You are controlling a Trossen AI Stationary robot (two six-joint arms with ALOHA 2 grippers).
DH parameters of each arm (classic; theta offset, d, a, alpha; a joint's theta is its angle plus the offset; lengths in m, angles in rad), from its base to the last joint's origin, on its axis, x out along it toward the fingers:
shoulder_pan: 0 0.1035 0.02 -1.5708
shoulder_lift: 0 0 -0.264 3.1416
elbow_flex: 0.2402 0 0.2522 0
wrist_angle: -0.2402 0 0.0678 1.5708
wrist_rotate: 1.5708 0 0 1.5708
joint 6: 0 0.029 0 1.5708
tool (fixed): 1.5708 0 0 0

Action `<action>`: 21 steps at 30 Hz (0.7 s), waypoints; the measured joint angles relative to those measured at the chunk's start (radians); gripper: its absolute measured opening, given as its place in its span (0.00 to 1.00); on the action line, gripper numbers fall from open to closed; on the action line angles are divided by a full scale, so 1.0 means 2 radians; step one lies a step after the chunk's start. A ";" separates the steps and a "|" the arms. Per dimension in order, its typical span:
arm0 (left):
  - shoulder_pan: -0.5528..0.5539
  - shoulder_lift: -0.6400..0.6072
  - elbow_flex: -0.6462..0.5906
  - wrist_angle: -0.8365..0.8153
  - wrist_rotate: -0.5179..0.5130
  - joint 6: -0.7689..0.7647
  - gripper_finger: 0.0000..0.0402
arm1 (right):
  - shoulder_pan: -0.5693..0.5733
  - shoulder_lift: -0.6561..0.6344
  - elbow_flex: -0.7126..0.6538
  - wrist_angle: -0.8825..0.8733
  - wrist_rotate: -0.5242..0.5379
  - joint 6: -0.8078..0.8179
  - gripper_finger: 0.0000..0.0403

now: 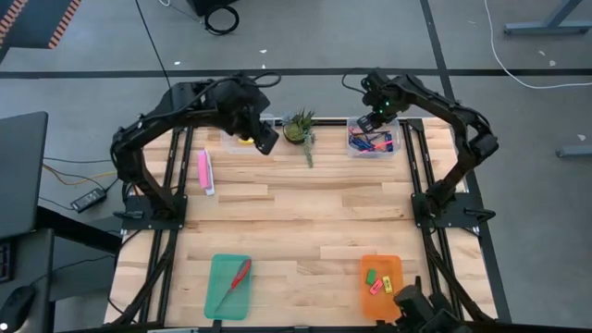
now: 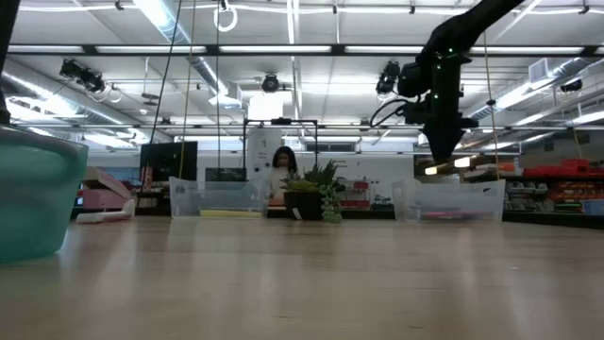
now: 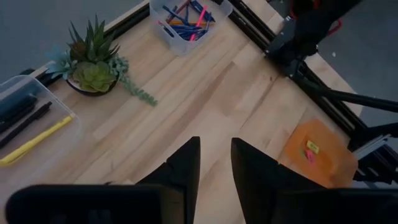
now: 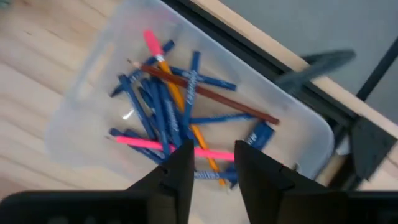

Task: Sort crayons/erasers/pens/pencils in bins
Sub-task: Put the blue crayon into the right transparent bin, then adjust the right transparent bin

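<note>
My right gripper (image 4: 213,165) hangs open, pointing down, over the clear bin (image 1: 371,141) at the far right. That bin holds several blue pens (image 4: 163,106), one pink stick, an orange-yellow pencil and a brown pencil (image 4: 211,93). Nothing shows between its fingers. In the low view my right gripper (image 2: 442,151) stands just above that bin's rim. My left gripper (image 3: 216,165) is open and empty, up in the air beside the far-left clear bin (image 1: 239,137), which holds black pencils and a yellow one (image 3: 34,142). Erasers (image 1: 375,277) lie in the orange tray (image 1: 392,266) at the near right.
A small potted plant (image 1: 301,128) stands between the two clear bins. A long pink box (image 1: 204,171) lies at the left. A teal tray (image 1: 222,298) at the near left holds red-handled scissors (image 1: 237,277). Bare wood fills the table's middle.
</note>
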 joint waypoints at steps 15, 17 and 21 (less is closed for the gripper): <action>-0.009 0.000 0.000 0.015 -0.004 -0.018 0.23 | -0.043 -0.021 0.000 -0.077 0.056 0.161 0.36; -0.009 0.000 0.000 0.017 -0.004 -0.018 0.23 | -0.044 -0.017 0.000 -0.078 0.060 0.176 0.35; -0.009 0.000 0.000 0.017 -0.004 -0.018 0.22 | -0.042 -0.011 0.000 -0.062 0.039 0.168 0.32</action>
